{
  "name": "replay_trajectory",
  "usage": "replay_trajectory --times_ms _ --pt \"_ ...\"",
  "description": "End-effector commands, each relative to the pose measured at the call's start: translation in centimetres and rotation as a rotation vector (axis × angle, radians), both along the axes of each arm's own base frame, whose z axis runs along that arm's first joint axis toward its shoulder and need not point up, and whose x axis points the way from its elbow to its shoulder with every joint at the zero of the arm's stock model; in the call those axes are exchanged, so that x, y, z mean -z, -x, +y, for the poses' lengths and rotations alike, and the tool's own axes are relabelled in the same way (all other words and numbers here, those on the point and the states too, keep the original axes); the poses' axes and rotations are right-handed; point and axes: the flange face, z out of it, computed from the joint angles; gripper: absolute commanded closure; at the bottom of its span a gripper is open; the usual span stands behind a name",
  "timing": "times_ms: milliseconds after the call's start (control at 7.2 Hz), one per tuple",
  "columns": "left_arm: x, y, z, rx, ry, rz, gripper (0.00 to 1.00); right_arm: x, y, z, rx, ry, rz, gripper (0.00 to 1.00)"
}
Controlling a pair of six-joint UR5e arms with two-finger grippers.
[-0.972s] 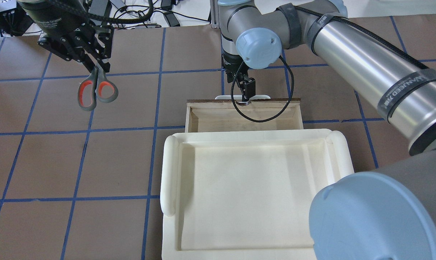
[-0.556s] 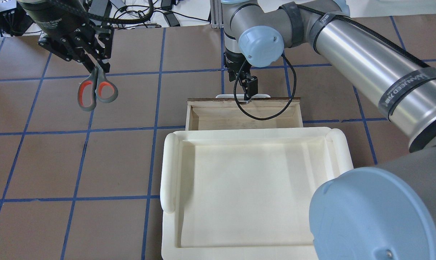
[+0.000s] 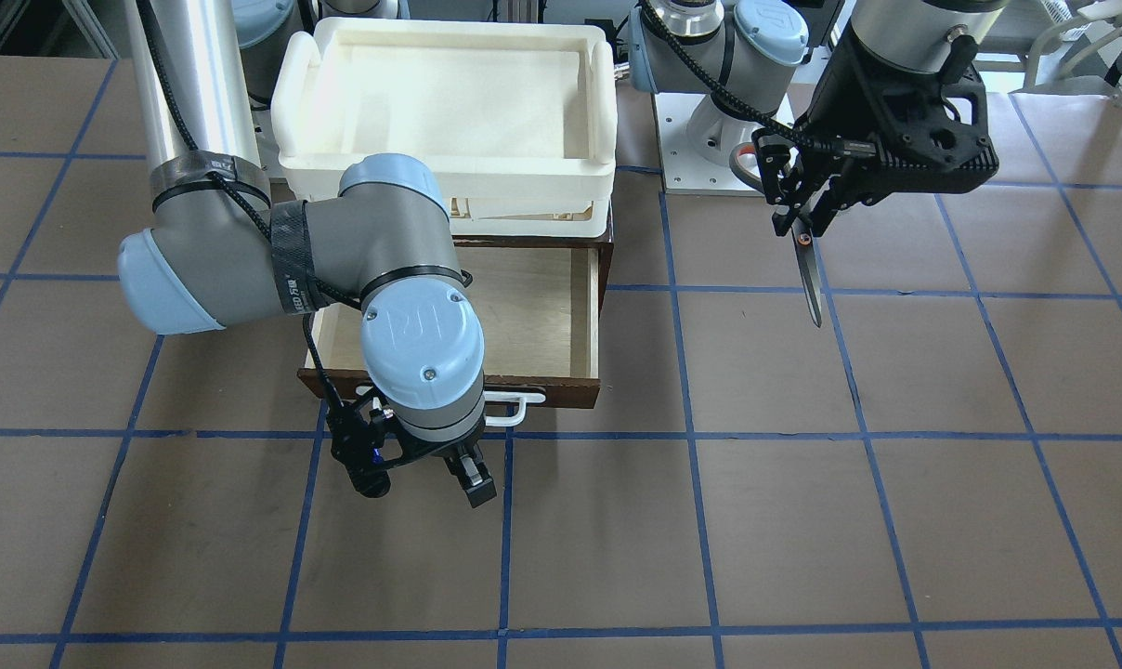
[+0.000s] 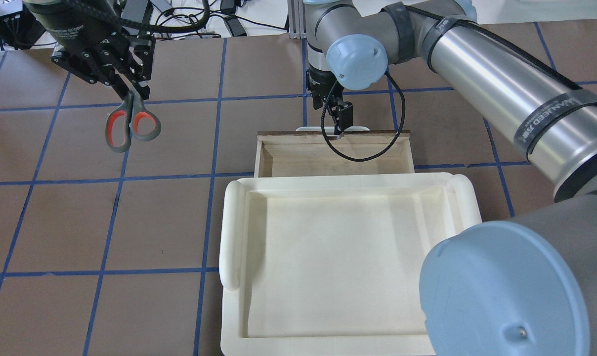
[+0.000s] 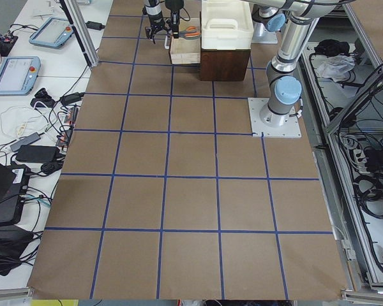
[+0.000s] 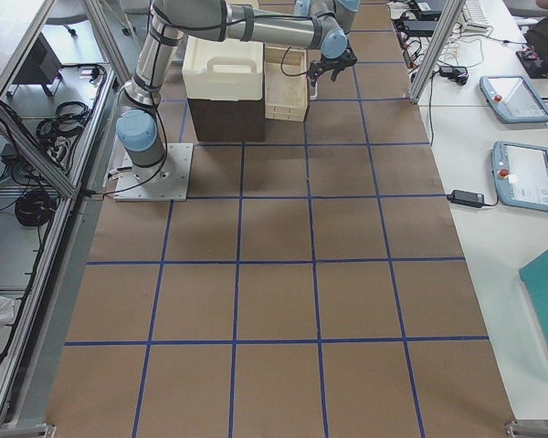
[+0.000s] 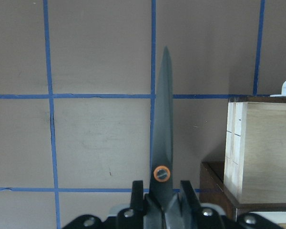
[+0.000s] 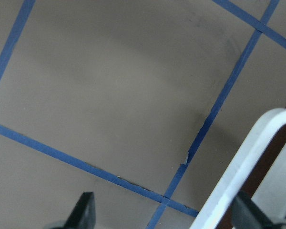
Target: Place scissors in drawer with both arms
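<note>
My left gripper is shut on the scissors and holds them in the air, far left of the drawer. The grey, orange-lined handles point toward the robot. The dark blades point away from the robot, level over the table; the left wrist view shows the blade between my fingers. The drawer stands pulled out, its pale interior empty. My right gripper is open just beyond the white bar handle. In the right wrist view the handle runs under the spread fingertips.
A cream-white tray sits on top of the dark cabinet that the drawer slides from, also in the front view. The table is brown with blue tape lines. Cables and boxes lie beyond the far edge behind my left gripper.
My right gripper has edged a little away from the robot, and the drawer front and tray have shifted slightly the same way. The left gripper holds the scissors still.
</note>
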Motion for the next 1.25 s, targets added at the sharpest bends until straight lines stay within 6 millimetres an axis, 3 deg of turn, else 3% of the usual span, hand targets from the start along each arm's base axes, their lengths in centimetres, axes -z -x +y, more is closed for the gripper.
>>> replay_trajectory --times_ms 0,417,556,833,1111 --pt "0.0 0.1 0.0 0.001 0.0 0.0 0.86 -0.4 0.0 -0.3 0.0 0.009 -0.004 0.0" --pt "-0.1 0.1 0.1 0.001 0.001 0.0 0.86 -0.9 0.7 -1.2 -0.001 0.021 -0.009 0.0" --pt "-0.1 0.1 0.2 0.003 0.001 0.0 0.86 -1.9 0.8 -1.1 -0.001 0.032 -0.01 0.0" --pt "-0.2 0.1 0.2 0.003 0.003 0.0 0.86 -6.2 1.9 0.3 -0.109 0.064 0.029 0.0" --pt "-0.2 0.1 0.2 0.001 0.003 0.0 0.86 -11.9 4.3 2.3 -0.425 0.121 0.008 0.0"
